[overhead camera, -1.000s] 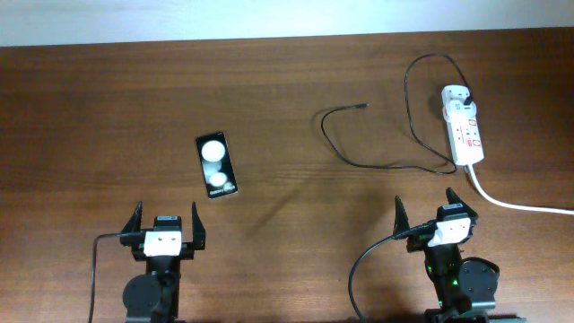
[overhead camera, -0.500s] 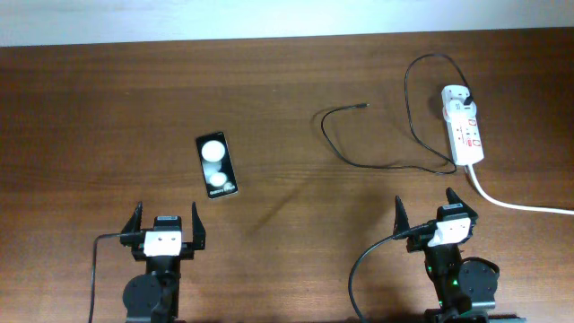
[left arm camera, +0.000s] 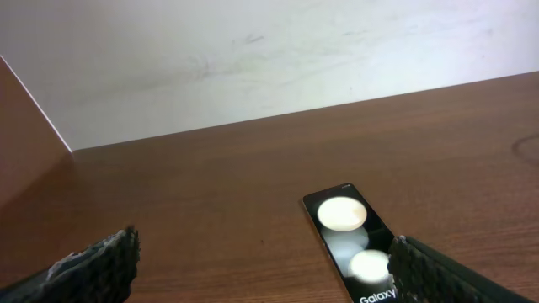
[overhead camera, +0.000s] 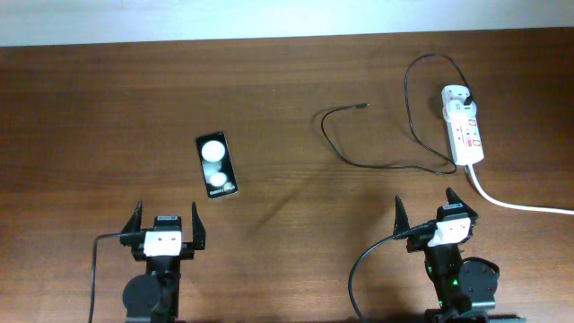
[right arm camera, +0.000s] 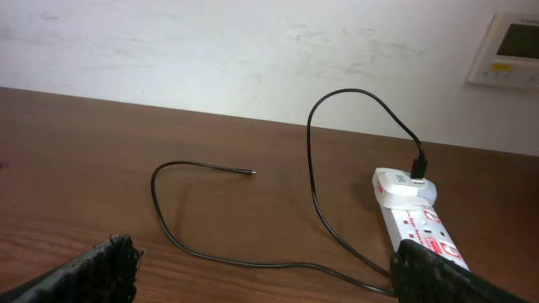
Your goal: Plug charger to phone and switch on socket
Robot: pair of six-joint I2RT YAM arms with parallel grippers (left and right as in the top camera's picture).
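The black phone [overhead camera: 217, 166] lies face up left of centre, two white spots on its glossy face; it also shows in the left wrist view [left arm camera: 352, 244]. The thin black charger cable [overhead camera: 408, 108] loops across the right side, its free connector tip [overhead camera: 362, 106] lying on the wood and its plug head [overhead camera: 467, 93] seated in the white socket strip [overhead camera: 463, 126]. In the right wrist view the tip [right arm camera: 248, 172], cable [right arm camera: 313, 189] and strip [right arm camera: 413, 215] show. My left gripper [overhead camera: 165, 226] is open and empty just in front of the phone. My right gripper [overhead camera: 430, 213] is open and empty in front of the strip.
The strip's thick white cord [overhead camera: 516, 205] runs off to the right edge. A white wall [left arm camera: 253, 50] stands behind the table's far edge, with a wall panel [right arm camera: 509, 46] at the right.
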